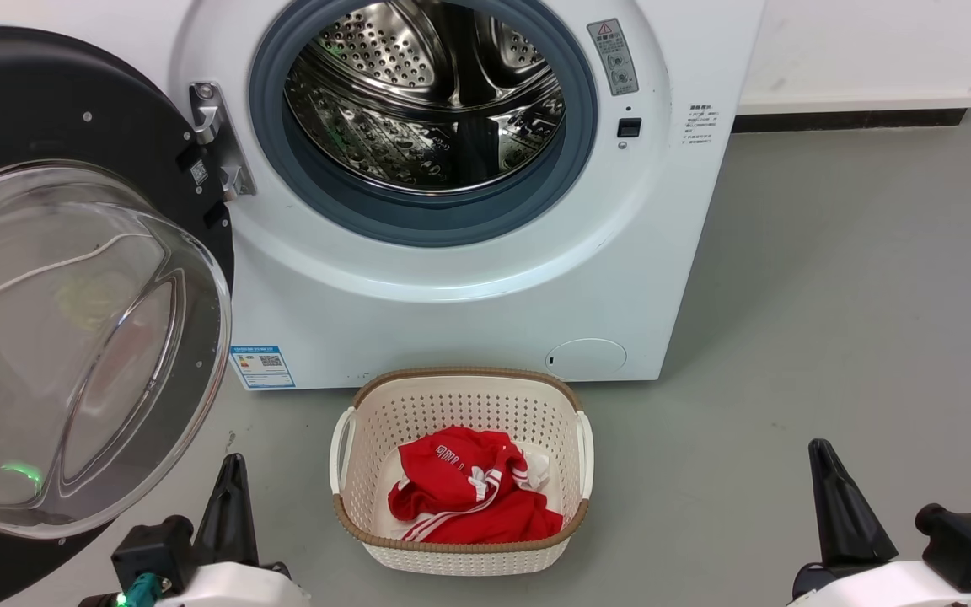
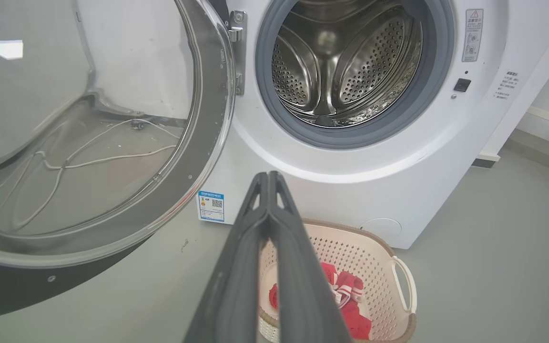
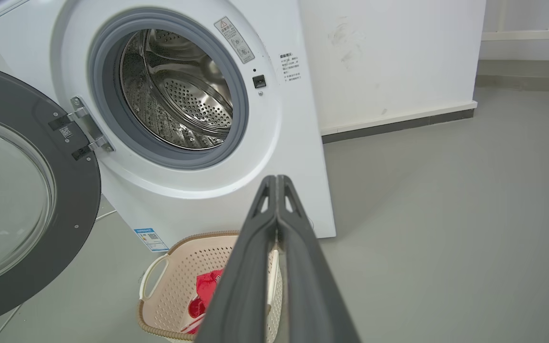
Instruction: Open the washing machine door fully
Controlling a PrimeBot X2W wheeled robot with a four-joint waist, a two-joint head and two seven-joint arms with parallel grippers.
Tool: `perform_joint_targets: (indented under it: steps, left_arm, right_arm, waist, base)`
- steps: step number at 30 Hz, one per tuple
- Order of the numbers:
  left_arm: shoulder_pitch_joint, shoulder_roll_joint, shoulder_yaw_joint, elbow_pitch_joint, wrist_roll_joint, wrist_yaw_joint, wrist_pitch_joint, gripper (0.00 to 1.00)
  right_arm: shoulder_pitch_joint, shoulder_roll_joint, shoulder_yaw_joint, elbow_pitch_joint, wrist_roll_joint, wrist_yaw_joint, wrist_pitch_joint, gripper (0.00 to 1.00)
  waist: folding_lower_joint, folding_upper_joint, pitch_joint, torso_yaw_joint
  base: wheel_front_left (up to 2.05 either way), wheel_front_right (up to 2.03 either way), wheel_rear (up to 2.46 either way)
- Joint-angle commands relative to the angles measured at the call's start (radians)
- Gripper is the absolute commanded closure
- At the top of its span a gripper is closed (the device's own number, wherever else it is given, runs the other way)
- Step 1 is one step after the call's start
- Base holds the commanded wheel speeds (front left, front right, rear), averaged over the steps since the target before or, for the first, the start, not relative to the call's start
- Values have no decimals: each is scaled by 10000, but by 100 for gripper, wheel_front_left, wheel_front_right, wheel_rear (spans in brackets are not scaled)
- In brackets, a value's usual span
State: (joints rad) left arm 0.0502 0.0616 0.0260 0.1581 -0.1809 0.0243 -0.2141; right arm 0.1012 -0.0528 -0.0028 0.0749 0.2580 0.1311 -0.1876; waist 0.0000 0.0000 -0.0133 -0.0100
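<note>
The white washing machine (image 1: 469,295) stands ahead with its steel drum (image 1: 426,93) exposed. Its round black door (image 1: 72,126) with the bulging glass bowl (image 1: 72,337) is swung out to the left on its hinge (image 1: 220,139). The door (image 2: 88,143) also fills the left of the left wrist view, and the door (image 3: 22,190) shows at the left of the right wrist view. My left gripper (image 1: 231,464) sits low, just below the door's lower edge, fingers pressed together and empty. My right gripper (image 1: 818,451) rests at the lower right, shut and empty, far from the machine.
A cream perforated laundry basket (image 1: 460,405) holding red clothing (image 1: 469,497) stands on the grey floor in front of the machine, between my grippers. A white wall with dark skirting (image 1: 856,118) runs behind at the right. A thin cable (image 2: 88,162) lies on the floor behind the door.
</note>
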Motion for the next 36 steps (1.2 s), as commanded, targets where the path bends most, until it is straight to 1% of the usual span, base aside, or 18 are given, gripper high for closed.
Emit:
perform_joint_targets:
  steps: [1,2,20,36]
  left_arm:
    - [-353,35,58,-114,-585,-96,102,100]
    - [-353,35,58,-114,-585,-96,102,100]
    - [-612,1,196,45,-3897,-448,804,100]
    - [-869,-23,354,228,-6316,-710,1382,100]
  right_arm:
    - [-311,-81,-15,-67,612,0,69,100]
    - [-311,-81,-15,-67,612,0,69,100]
    - [-778,-213,-81,355,3889,-1,617,100]
    - [-1099,-265,-180,651,6254,-2,1065,100]
  waist:
    - [0,0,4,1]
    - [0,0,4,1]
    - [0,0,29,15]
    - [0,0,51,29]
  base:
    - [0,0,0]
    - [0,0,0]
    - [0,0,0]
    - [0,0,0]
